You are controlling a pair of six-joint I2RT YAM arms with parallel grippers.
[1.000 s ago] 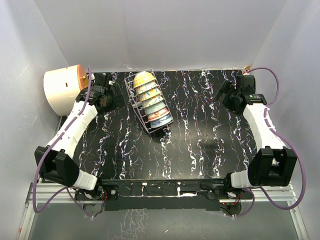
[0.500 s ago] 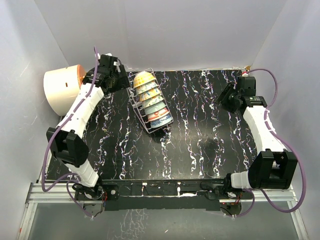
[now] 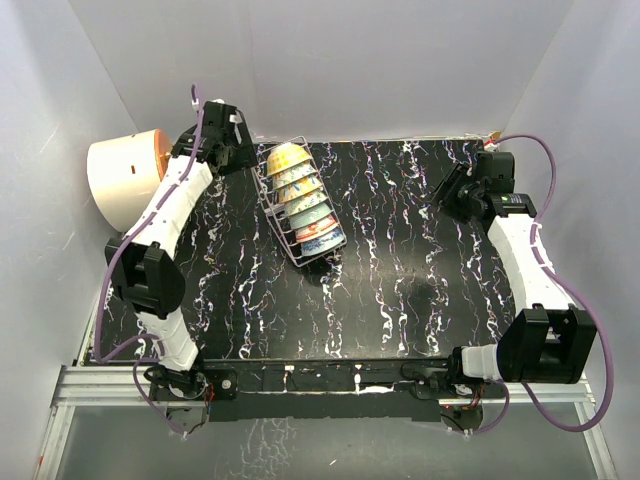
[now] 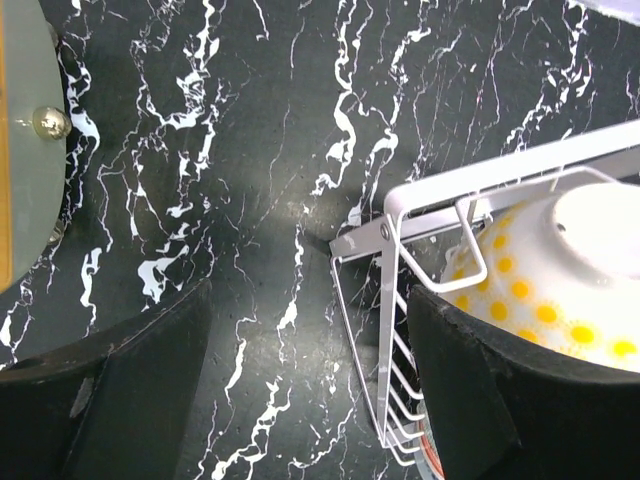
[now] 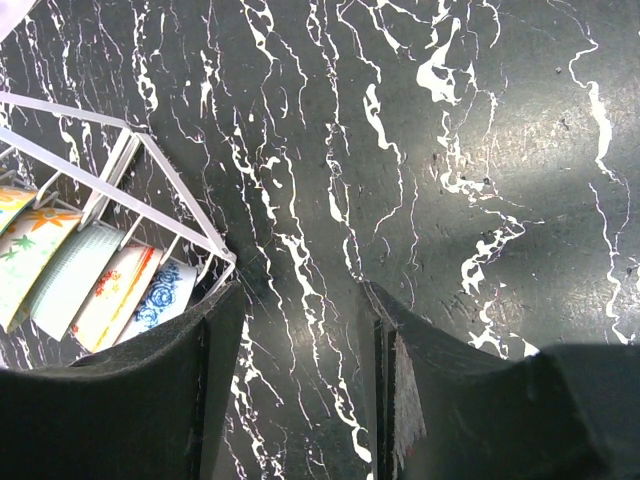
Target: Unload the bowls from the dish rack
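The silver wire dish rack (image 3: 290, 232) stands at the back left of the black marble table, holding several bowls (image 3: 305, 206) on edge in a row; the rearmost is yellow-dotted (image 3: 286, 157), the front one white with blue (image 3: 322, 240). My left gripper (image 3: 243, 153) is open and empty, raised just left of the rack's back end; in the left wrist view the rack's corner (image 4: 392, 235) and the yellow-dotted bowl (image 4: 560, 270) lie by the right finger (image 4: 480, 400). My right gripper (image 3: 440, 196) is open and empty, well to the right; the right wrist view shows the rack (image 5: 150, 175) at left.
A large cream-and-orange cylinder (image 3: 125, 180) lies at the table's back left corner, just left of my left arm. White walls close in the table at the back and both sides. The black marble tabletop (image 3: 400, 270) stretches between rack and right arm.
My left arm has swung up from low at the left to the back, bringing its gripper next to the rack's rear end. My right arm has shifted slightly. The bowls have not moved.
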